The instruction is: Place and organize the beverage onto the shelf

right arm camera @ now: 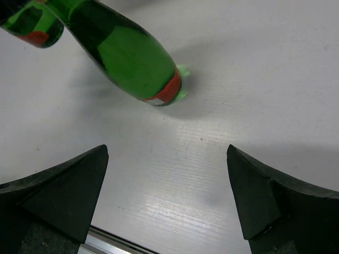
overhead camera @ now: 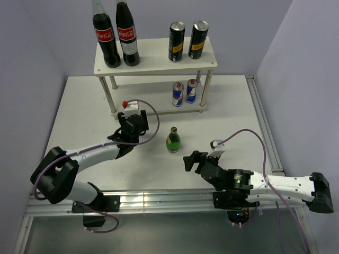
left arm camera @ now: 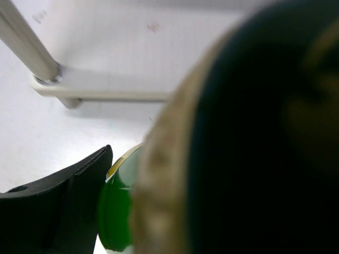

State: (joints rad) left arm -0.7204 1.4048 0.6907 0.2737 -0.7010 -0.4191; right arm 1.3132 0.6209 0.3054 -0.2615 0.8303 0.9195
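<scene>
The left claw (overhead camera: 131, 119) sits low, just in front of the shelf's near left leg (overhead camera: 112, 98). Its wrist view shows one black finger (left arm camera: 58, 209) pressed against green glass. I judge it clamped on a green bottle (left arm camera: 114, 211), though the far side of the grip is lost in blur. Held that low and close, the bottle seems meant for the lower board (overhead camera: 153, 95), whose left part shows bare.

On the shelf (overhead camera: 153, 67) like sits with like. The two blue-and-silver cans (overhead camera: 178, 94) stand side by side at the right of the lower board. Up top, the two black cans (overhead camera: 177, 41) stand on the right and the cola bottles (overhead camera: 106, 39) on the left.

The other green bottle (overhead camera: 172, 141) stands upright on the surface (overhead camera: 85, 106), between the two arms and well short of the shelf. The right claw (overhead camera: 192, 160) points at it with fingers wide apart and nothing between them, near but not touching. That looks like a ready position for taking it.
</scene>
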